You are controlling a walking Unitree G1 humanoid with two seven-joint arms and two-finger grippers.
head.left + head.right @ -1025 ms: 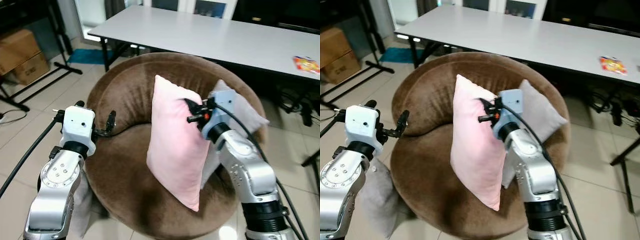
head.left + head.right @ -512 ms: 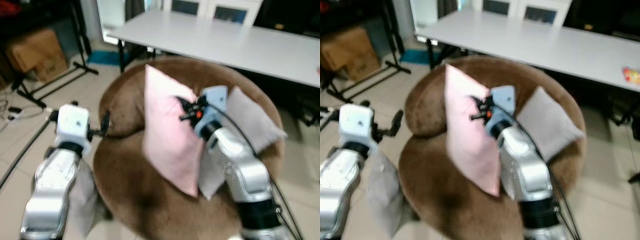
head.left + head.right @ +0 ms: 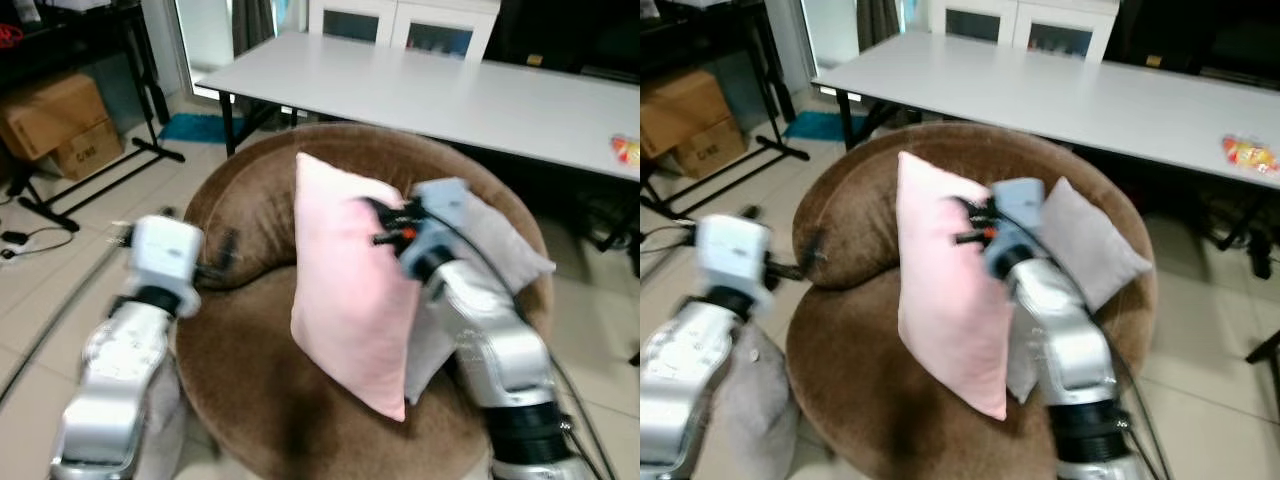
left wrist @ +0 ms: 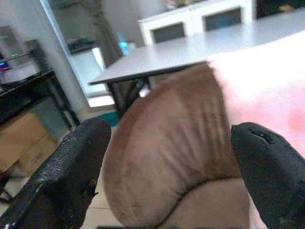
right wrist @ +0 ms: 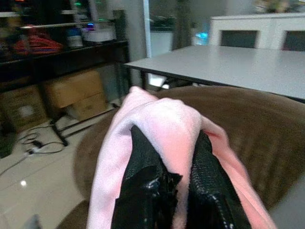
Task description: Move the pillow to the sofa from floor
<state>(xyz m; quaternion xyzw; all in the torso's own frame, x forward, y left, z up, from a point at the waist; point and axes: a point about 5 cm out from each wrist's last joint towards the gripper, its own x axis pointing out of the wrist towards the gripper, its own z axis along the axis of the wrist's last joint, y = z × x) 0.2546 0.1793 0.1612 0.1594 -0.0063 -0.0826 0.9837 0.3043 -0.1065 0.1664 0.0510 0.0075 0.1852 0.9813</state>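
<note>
Item: soft pink square pillow (image 3: 345, 290), stood upright on edge above the seat of the round brown plush sofa (image 3: 250, 370). Right gripper (image 5: 177, 183): jaws pinched a fold of its upper right edge. Left gripper (image 4: 167, 186): jaws spread, empty, near the sofa's left back. Grey cushion (image 3: 1090, 240) lay far right. White tabletop (image 3: 480, 95) stood beyond.

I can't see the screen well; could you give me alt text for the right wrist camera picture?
Two black fingers of the robot's right hand pinch a fold of a pink pillow, seen close up. Behind it curves the back of a round brown sofa, with a long white table and dim shelves beyond.
</note>
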